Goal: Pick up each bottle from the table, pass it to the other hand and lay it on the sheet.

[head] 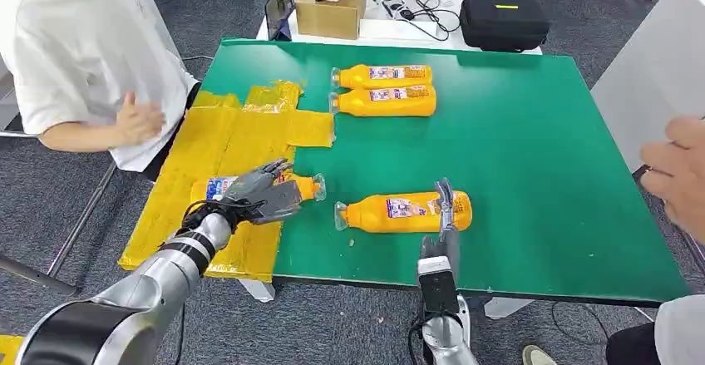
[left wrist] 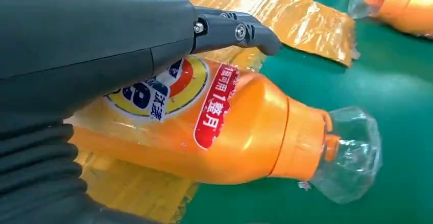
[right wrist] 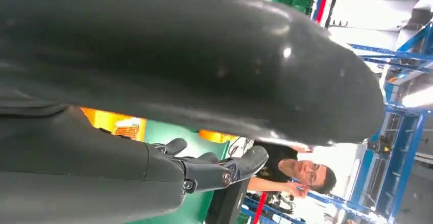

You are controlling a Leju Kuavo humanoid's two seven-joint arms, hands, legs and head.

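Item: we are holding our left hand (head: 259, 192), fingers spread, just above the bottle (head: 301, 187) lying on the yellow sheet (head: 218, 145); our right hand (head: 446, 205) is open above another bottle (head: 391, 212) on the green table (head: 532, 165).

Four orange bottles (head: 403, 212) lying down; one (head: 303, 187) on yellow sheet (head: 229, 145).

The head view looks down from high over the green counter (head: 540, 174). Both wrist views sit close behind their hands, sharing that counter.

A robotics lab: grey carpet (head: 208, 3), blue steel racking (right wrist: 403, 132), cabled equipment table (head: 416, 16).
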